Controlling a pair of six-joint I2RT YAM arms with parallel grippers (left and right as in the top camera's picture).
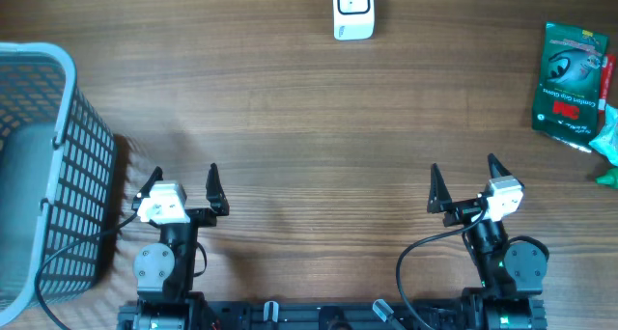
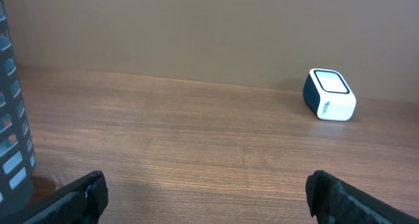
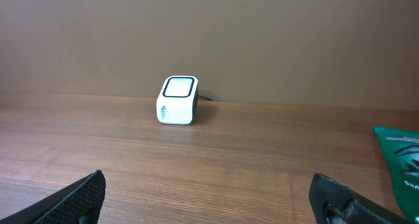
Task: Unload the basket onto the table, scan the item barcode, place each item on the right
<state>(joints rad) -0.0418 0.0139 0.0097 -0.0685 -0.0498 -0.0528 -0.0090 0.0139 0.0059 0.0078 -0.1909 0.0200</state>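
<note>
Left gripper (image 1: 184,172): lower left, low over table, jaws spread wide.
Right gripper (image 1: 463,166): lower right, same pose, jaws spread wide.

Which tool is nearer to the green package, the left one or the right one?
Right. The right tool sits short of the green package; the left tool is far across, beside the basket.

L arm (image 1: 159,264) & R arm (image 1: 510,262): blk w/ round joint housings (image 1: 154,265), white wrist cam blocks (image 1: 162,203), pointed blk fingers (image 1: 213,183), blk cables (image 1: 407,262) looping toward 6 o'clock.
</note>
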